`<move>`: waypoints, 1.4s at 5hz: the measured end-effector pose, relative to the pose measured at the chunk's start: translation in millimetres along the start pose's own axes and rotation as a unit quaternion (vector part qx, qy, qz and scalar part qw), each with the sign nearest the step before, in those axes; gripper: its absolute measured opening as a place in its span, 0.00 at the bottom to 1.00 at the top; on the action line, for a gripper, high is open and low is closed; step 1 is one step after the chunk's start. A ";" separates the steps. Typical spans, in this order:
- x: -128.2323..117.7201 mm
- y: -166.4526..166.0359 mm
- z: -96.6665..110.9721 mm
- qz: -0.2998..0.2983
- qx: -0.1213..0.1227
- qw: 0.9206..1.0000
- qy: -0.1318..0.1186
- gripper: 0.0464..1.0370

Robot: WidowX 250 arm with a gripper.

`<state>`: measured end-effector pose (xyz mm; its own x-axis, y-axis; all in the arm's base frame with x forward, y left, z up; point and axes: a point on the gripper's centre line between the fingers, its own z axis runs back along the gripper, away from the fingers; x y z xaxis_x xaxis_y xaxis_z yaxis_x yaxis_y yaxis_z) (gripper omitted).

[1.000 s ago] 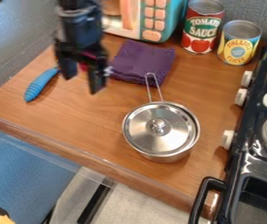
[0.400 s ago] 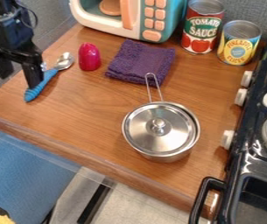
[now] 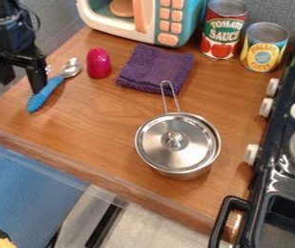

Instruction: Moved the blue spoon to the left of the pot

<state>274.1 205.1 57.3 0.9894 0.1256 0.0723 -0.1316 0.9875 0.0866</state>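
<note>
Reading directions in the camera view from the lidded pot [image 3: 182, 175], with twelve at the top, the blue-handled spoon [image 3: 51, 87] lies on the wooden counter [image 3: 104, 135] at ten o'clock, well apart from the pot. Its metal bowl points toward one o'clock and its handle toward seven.

The black pincer [image 3: 22, 86] hangs at ten o'clock too, beyond the spoon, with its fingers spread. The finger nearer the pot overlaps the spoon's handle in this view; whether they touch, I cannot tell.

The metal lid [image 3: 156, 138] sits on the pot, knob up, and the wire handle [image 3: 164, 97] points to twelve, its loop by the folded purple cloth [image 3: 154, 68]. A pink rounded object [image 3: 98, 63] stands at eleven, between spoon and cloth. The toy microwave [image 3: 110, 27] is near twelve, the tomato sauce can [image 3: 224, 30] between twelve and one, the pineapple can [image 3: 264, 48] at one. The black stove [image 3: 288, 184] takes up three o'clock.
</note>
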 end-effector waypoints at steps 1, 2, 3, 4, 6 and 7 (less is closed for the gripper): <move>5.7 1.8 -9.1 0.007 -0.002 1.000 0.001 0.91; 7.2 1.3 -11.1 0.014 -0.004 1.000 -0.001 0.72; 8.0 -0.3 -12.1 0.023 -0.007 1.000 -0.008 0.53; 7.4 -1.7 -14.4 0.037 -0.009 0.999 -0.010 0.71; 6.9 -0.4 -12.5 0.042 -0.005 0.999 -0.001 0.97; 13.5 2.3 -8.2 0.045 -0.001 0.999 -0.013 0.96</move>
<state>287.7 209.8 50.3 0.9718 0.2107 0.1055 -0.2193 0.9726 0.0773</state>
